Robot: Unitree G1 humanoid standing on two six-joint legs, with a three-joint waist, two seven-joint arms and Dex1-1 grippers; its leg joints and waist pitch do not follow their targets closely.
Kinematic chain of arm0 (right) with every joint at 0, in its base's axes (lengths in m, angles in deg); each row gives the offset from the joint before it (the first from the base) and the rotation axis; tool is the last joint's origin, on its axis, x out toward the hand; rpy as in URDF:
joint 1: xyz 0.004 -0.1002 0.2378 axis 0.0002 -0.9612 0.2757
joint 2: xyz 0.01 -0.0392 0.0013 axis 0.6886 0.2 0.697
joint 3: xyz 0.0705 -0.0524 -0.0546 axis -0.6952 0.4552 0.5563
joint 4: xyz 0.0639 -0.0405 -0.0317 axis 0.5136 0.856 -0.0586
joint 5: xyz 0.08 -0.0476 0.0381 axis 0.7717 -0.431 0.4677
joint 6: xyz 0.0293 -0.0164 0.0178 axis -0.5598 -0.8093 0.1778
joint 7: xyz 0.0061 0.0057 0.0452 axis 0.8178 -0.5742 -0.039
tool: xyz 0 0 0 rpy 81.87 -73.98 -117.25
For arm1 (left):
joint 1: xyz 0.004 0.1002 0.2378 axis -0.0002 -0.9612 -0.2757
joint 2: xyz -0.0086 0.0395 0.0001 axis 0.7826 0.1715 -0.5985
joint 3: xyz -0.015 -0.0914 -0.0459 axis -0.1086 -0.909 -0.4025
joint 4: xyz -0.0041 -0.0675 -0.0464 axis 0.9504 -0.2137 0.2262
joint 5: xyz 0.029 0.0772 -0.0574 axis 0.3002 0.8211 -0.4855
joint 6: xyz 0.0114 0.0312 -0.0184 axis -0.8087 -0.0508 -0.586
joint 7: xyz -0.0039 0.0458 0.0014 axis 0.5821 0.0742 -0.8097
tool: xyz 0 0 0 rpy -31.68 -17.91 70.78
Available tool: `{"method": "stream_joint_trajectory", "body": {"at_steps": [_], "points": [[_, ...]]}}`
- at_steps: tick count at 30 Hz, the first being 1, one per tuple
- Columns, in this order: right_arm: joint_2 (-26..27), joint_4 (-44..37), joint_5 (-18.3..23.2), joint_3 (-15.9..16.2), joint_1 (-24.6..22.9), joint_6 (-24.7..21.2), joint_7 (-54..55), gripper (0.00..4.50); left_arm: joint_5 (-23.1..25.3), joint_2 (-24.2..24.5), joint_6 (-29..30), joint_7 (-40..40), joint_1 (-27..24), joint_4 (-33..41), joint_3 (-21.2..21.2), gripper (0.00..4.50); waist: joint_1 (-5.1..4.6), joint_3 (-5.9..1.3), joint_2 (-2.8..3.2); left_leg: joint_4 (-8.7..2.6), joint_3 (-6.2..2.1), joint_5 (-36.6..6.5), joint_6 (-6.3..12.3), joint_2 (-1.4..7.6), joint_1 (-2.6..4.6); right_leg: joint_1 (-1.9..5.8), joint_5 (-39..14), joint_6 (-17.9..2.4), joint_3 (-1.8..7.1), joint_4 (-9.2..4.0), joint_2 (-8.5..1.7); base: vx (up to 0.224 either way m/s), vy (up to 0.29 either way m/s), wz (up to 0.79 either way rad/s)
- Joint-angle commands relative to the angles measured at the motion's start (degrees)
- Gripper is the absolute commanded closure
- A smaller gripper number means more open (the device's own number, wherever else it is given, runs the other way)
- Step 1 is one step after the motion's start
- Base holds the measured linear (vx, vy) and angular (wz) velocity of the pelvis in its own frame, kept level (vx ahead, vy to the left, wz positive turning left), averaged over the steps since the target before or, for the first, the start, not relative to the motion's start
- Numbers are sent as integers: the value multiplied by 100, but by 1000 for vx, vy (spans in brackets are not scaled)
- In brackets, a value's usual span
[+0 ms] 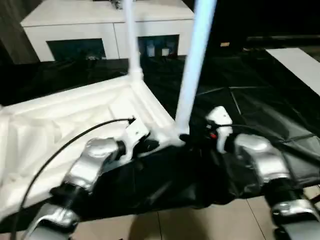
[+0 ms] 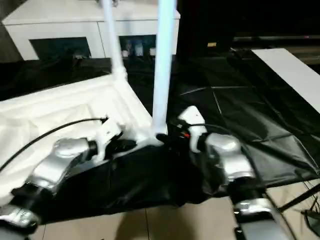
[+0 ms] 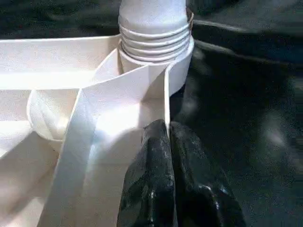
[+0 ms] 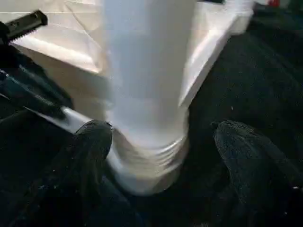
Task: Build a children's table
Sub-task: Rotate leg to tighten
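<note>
White ribbed plastic tabletop (image 1: 65, 125) lies underside-up on black sheet (image 1: 240, 100) | left gripper (image 3: 169, 142) clenched on its rim near the corner | near tapered white tube leg (image 1: 192, 65) upright in socket, threaded base visible from left wrist | right gripper (image 4: 158, 142) spread, straddling that base

Dim room, with light falling from above onto the white tabletop (image 1: 75, 115), which glares nearly blank so its ribs wash out. The black sheet (image 1: 250, 100) beneath swallows detail, catching only soft sheen along its creases. Both head views are smeared by motion; the near leg (image 1: 192, 65) shows as a pale bluish streak. The right wrist view is badly blurred around the leg's base, its dark fingers (image 4: 90, 146) soft-edged. The left wrist view is sharper, with gloss on the black fingers (image 3: 156, 189)
</note>
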Motion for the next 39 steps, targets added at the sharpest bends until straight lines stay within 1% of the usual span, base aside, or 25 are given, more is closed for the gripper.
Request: {"method": "stream_joint_trajectory", "body": {"at_steps": [1,2,3,5,6,9,12,16,17,19,20,21,22,26,30,32,33,35,36,37,38,39], "points": [[-97,-254,26,170,-68,-54,-348,63,-173,18,119,430,-121,269,203,450,-6,-333,-64,-386,22,-767,525,181,48,341,-453,-1587,198,-326,-236,0,0,0],[-136,-307,14,217,-91,-59,-443,63,-192,44,150,489,-138,325,209,450,0,-328,-59,-392,23,-782,502,182,46,339,-464,-1572,198,-330,-234,0,0,0],[-163,-326,-47,298,-112,-27,-507,63,-201,52,173,505,-145,360,204,450,18,-340,-63,-379,28,-745,494,174,56,332,-400,-1583,204,-321,-237,0,0,0],[-163,-320,-126,380,-133,40,-535,63,-214,58,201,512,-149,400,204,450,27,-347,-77,-371,27,-642,510,164,44,339,-274,-1600,201,-308,-229,0,0,0],[-112,-249,-235,468,-145,142,-526,63,-237,60,248,517,-141,450,213,450,39,-353,-75,-364,27,-580,515,165,45,337,-206,-1613,203,-296,-235,0,0,0],[-73,-150,-354,545,-132,267,-479,63,-249,54,270,524,-131,465,213,450,36,-360,-78,-357,23,-467,535,156,31,344,-95,-1628,200,-284,-236,0,0,0],[16,37,-460,568,-59,401,-302,63,-235,36,290,515,-123,479,199,450,32,-357,-83,-353,28,-499,532,149,34,345,-152,-1614,201,-293,-233,0,0,0],[96,128,-379,503,17,368,-226,63,-226,32,319,496,-112,491,190,450,33,-361,-75,-356,23,-496,531,153,38,348,-150,-1628,201,-289,-233,0,0,0],[118,134,-336,482,31,348,-238,94,-229,33,324,492,-107,489,190,450,31,-366,-76,-352,20,-463,542,151,35,354,-86,-1633,197,-275,-225,0,0,0],[128,141,-332,478,32,353,-272,94,-231,37,331,494,-104,489,192,450,33,-368,-68,-348,18,-432,555,153,37,353,-36,-1636,195,-270,-225,0,0,0],[129,141,-334,480,29,357,-278,106,-231,38,332,494,-104,489,193,450,31,-370,-75,-344,21,-410,566,149,35,357,7,-1643,196,-269,-224,0,0,0],[131,141,-342,486,21,369,-297,118,-231,40,334,494,-105,488,193,450,35,-368,-65,-343,19,-409,567,148,35,356,5,-1646,195,-268,-226,0,0,0],[136,151,-347,489,6,387,-309,130,-227,46,345,505,-106,490,204,450,33,-371,-71,-340,23,-409,573,145,33,359,15,-1650,195,-268,-224,0,0,0],[194,249,-367,459,-19,488,-260,160,-216,51,361,519,-103,476,210,450,33,-371,-76,-338,22,-434,583,146,31,360,-18,-1665,194,-269,-227,0,0,0],[243,300,-342,419,-49,469,-172,173,-202,47,353,516,-105,451,217,450,31,-375,-70,-337,19,-417,572,147,35,361,-4,-1664,193,-261,-224,0,0,0],[348,356,-346,334,-83,413,130,174,-162,2,358,402,-98,398,208,450,29,-373,-67,-336,21,-434,568,146,34,360,-18,-1664,194,-266,-226,0,0,0],[520,434,-330,185,-85,282,599,174,-79,-93,384,155,-56,274,178,450,21,-365,-59,-344,21,-462,546,148,33,353,-75,-1652,196,-273,-226,0,0,0],[606,474,-323,110,-81,214,829,175,-37,-141,397,22,-30,207,163,450,4,-359,-63,-359,12,-538,443,143,33,359,-222,-1611,199,-288,-229,0,0,0],[731,515,-336,23,-77,126,1180,175,27,-239,427,-223,31,86,123,450,-4,-356,-59,-373,7,-648,379,142,39,360,-378,-1561,193,-305,-228,0,0,0],[762,526,-358,9,-76,101,1286,175,53,-266,437,-300,52,50,116,450,-16,-344,-57,-384,12,-772,313,143,50,347,-543,-1511,202,-334,-229,0,0,0],[889,569,-445,-46,-73,-3,1716,175,158,-378,475,-612,139,-98,90,450,-12,-328,-53,-397,13,-852,227,141,66,331,-723,-1443,207,-364,-228,0,0,0],[1066,612,-519,-125,-71,-139,2234,176,281,-537,530,-1044,258,-296,40,450,-14,-333,-42,-404,7,-902,188,141,66,334,-805,-1412,208,-361,-229,0,0,0]]}}
